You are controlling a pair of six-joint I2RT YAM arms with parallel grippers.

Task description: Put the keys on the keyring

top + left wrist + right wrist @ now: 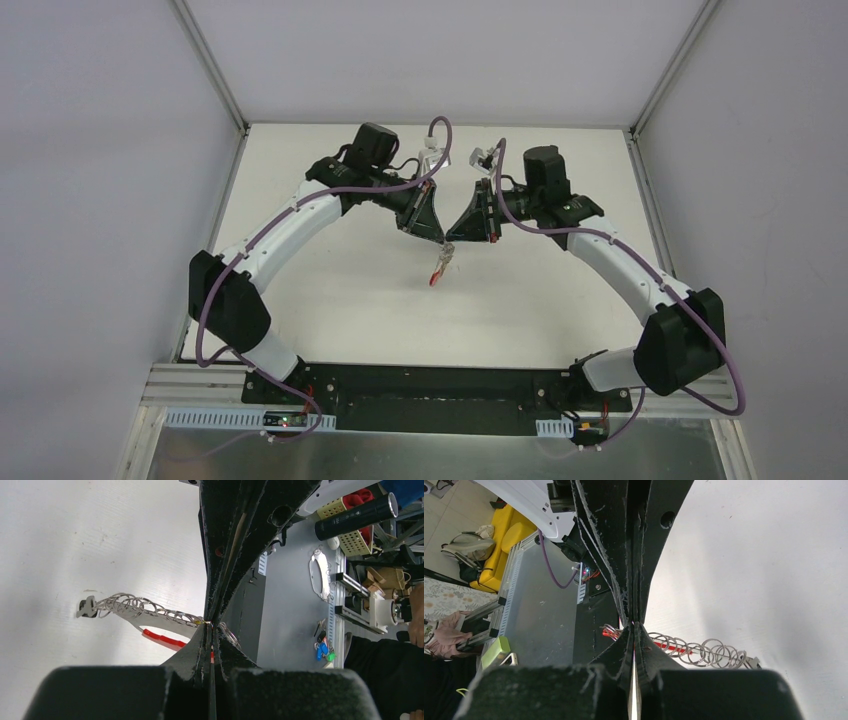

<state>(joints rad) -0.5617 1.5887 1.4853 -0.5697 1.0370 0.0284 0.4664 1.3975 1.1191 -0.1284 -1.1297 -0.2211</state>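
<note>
My left gripper (440, 238) and right gripper (452, 240) meet tip to tip above the middle of the table, both shut. From their meeting point hangs the keyring (437, 272): a chain of thin grey rings (145, 609) with a thick red arc (162, 639). In the left wrist view my left gripper (211, 626) pinches it, with a red sliver between the fingers (200, 645) and a ring (229, 634) just past the tips. My right gripper (634, 625) is closed where the grey rings (694, 650) run through its tips. I cannot tell any keys apart from the rings.
The white table (330, 300) has raised frame rails at its sides. Beyond its near edge lies a grey metal shelf (290, 605) holding a small bunch with blue and green tags (323, 650). Cluttered shelves (370, 510) and a person's hand (416, 615) show farther off.
</note>
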